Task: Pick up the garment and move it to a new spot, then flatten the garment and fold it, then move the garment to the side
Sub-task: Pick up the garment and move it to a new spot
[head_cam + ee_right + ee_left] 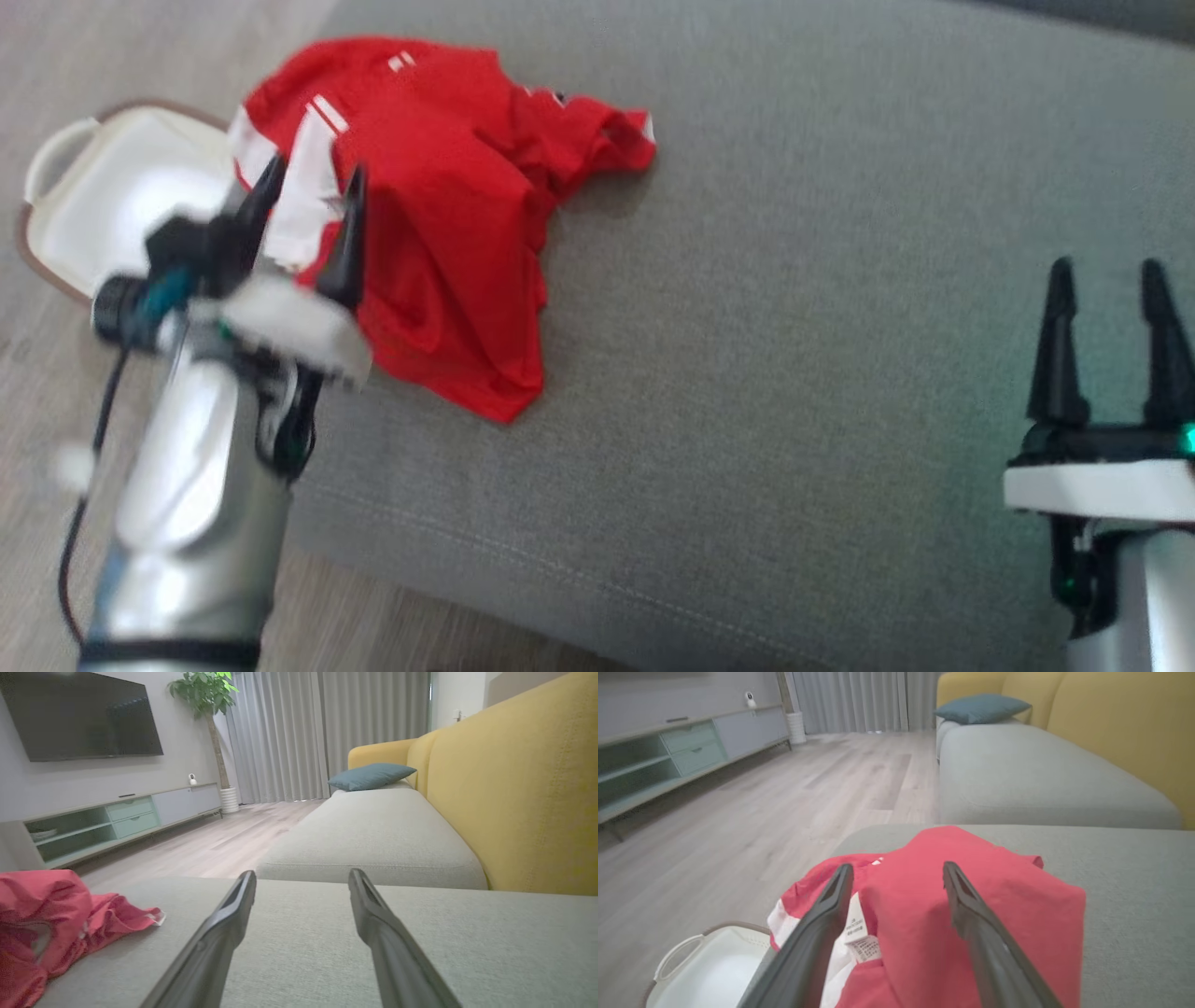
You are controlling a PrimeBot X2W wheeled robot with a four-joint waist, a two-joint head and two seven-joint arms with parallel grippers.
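A red garment (448, 215) with white trim lies crumpled at the left end of the grey sofa cushion (794, 327). My left gripper (313, 191) is open at the garment's near left edge, its fingers spread over the white trim and the care label (857, 933); nothing is held between them. The left wrist view has the garment (952, 914) bunched up just ahead of the fingers. My right gripper (1106, 289) is open above bare cushion at the lower right, far from the cloth. The garment (56, 914) lies at the left of the right wrist view.
A white laundry basket (103, 196) sits on the wood floor beside the cushion's left end, close under my left arm. The cushion's front edge runs along the bottom of the head view. A yellow backrest (514, 788), a teal pillow (371, 775) and a TV cabinet (117, 816) lie beyond.
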